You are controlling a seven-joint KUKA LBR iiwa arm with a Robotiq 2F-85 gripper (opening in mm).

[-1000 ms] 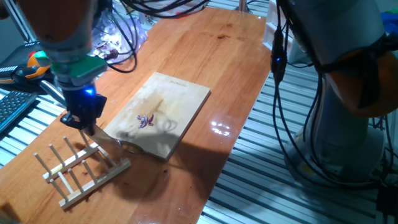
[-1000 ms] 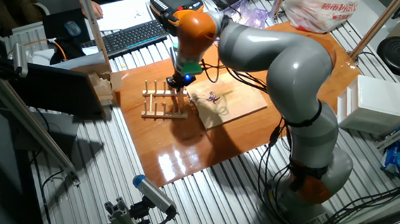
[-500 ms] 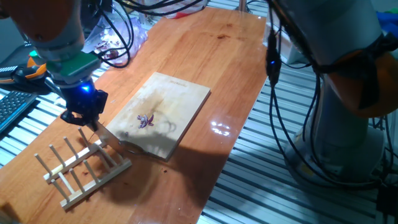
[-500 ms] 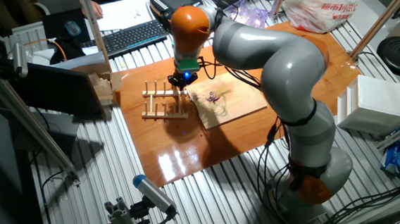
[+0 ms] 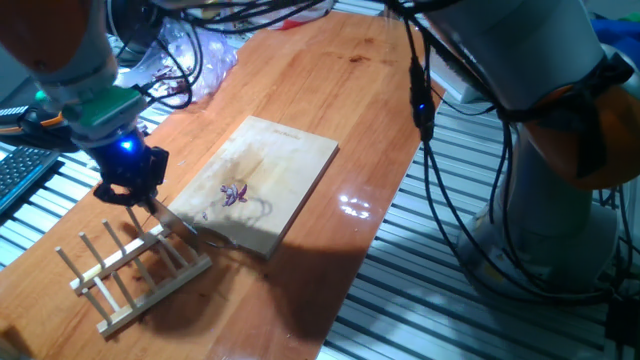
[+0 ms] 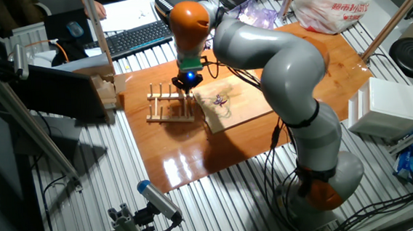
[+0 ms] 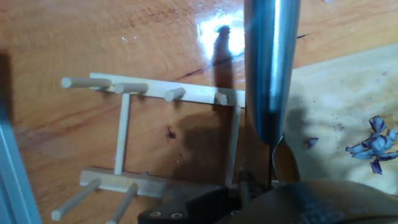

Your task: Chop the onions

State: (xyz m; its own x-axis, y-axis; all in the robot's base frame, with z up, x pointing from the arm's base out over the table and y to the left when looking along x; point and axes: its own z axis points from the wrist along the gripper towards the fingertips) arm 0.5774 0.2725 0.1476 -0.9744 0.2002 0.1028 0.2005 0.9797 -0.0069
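Observation:
The onions (image 5: 234,194) are a few small purple bits on the wooden board (image 5: 290,160). They also show in the other fixed view (image 6: 221,99) and at the right edge of the hand view (image 7: 373,146). My gripper (image 5: 132,190) is to the left of the board, above the near end of the wooden peg rack (image 5: 130,270). It is shut on a knife (image 7: 270,68). The steel blade points along the fingers, over the rack's rail and the board's left edge (image 7: 336,93). The blade is apart from the onions.
Clear plastic with scraps (image 5: 190,50) lies at the table's back left. A keyboard (image 6: 135,37) and a plastic bag (image 6: 330,5) sit beyond the table. Cables (image 5: 430,100) hang from the arm. A white box (image 6: 388,106) stands to the right.
My gripper has turned a little with the knife, but has stayed in nearly the same place over the rack. The onions have not moved.

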